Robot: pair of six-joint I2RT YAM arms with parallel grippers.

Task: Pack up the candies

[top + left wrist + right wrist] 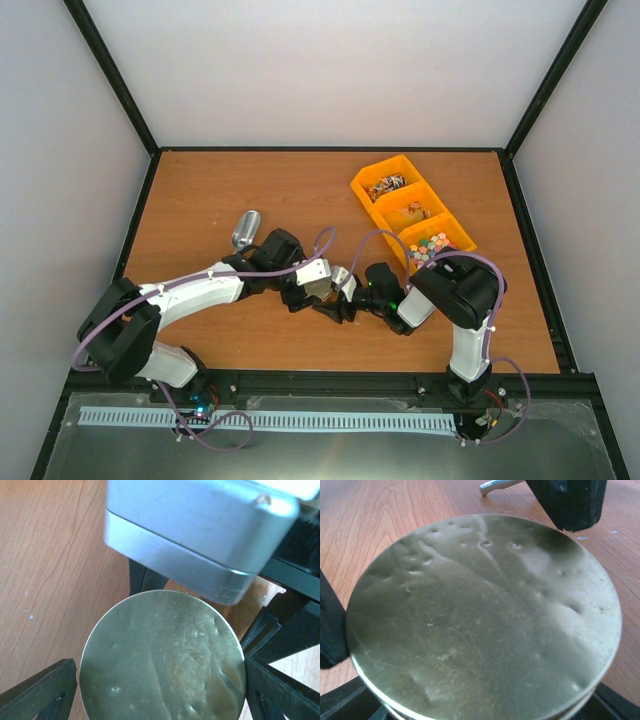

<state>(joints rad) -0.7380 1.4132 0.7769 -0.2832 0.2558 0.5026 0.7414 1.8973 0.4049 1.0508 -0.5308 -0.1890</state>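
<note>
— What is gripping the tin (485,615)?
— The right gripper (475,675) is clamping it by its sides. The left gripper (162,687) is straddling it, spread wide; pressing or not, I cannot tell.
— And the candies (415,211)?
— Sitting in the orange tray (378,168), beyond the tin, to its right.

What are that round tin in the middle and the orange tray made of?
The round tin looks like thin metal, dull silvery-gold: it reflects light and shows dents and fine scratches. The orange tray is probably moulded plastic: even bright colour, smooth walls.
</note>
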